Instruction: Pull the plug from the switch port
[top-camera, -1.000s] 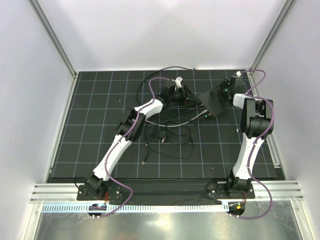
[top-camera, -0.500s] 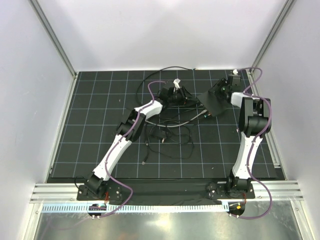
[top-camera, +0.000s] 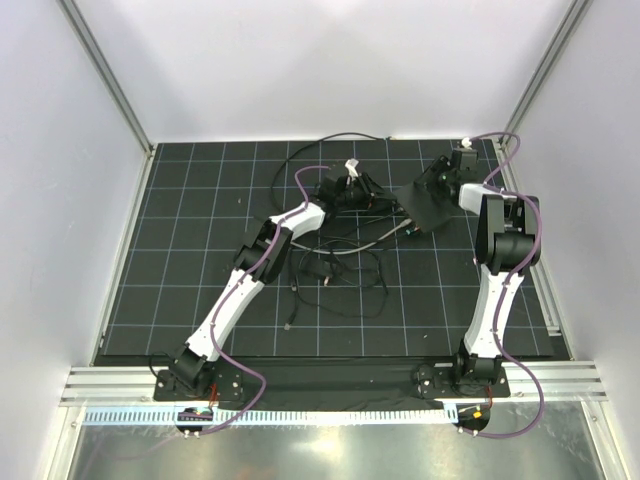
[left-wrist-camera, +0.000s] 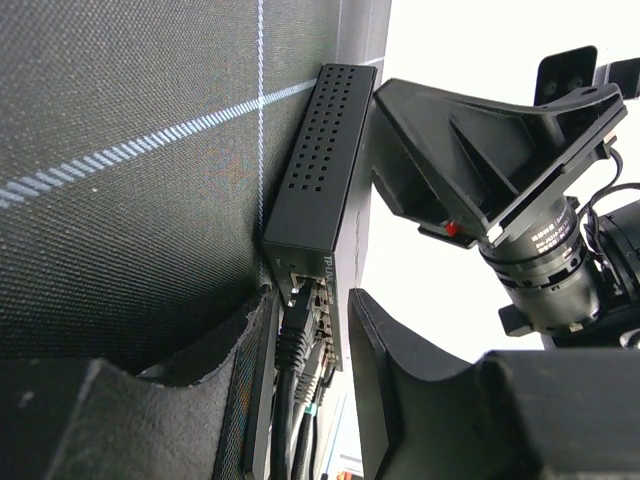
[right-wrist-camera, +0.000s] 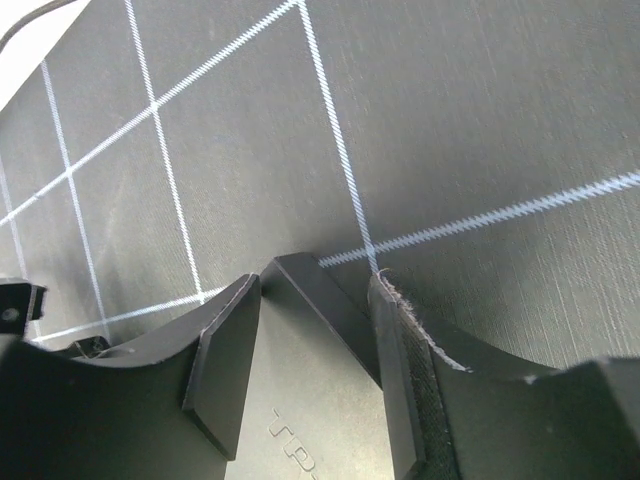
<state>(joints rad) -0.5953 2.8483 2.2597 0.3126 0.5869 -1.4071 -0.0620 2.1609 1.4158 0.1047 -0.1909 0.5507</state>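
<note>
The switch (top-camera: 432, 205) sits at the far right of the black grid mat (top-camera: 200, 230), its flat top turned cornerwise to the white grid lines; its ported edge faces left, toward the left gripper (top-camera: 368, 190), and in the left wrist view its vented side (left-wrist-camera: 320, 150) runs straight away from the camera; the occupied switch port (left-wrist-camera: 297, 283) lies at the near end of that side, with the black plug (left-wrist-camera: 293, 320) seated in it and its cable trailing back between the fingers; other cables sit in the neighbouring sockets. The left gripper's jaws stand partly drawn in on either side of the plug, one pad against the cable, but whether they actually pinch it cannot be told. The right gripper (top-camera: 452, 172) is pressed onto the far corner of the switch (right-wrist-camera: 300, 420), a finger (right-wrist-camera: 225, 370) on each side. Loose black cables (top-camera: 340, 265) lie looped across the middle of the mat; white walls (top-camera: 300, 70) enclose it on three sides, and an aluminium rail (top-camera: 330, 385) runs along the near edge by the arm bases.
</note>
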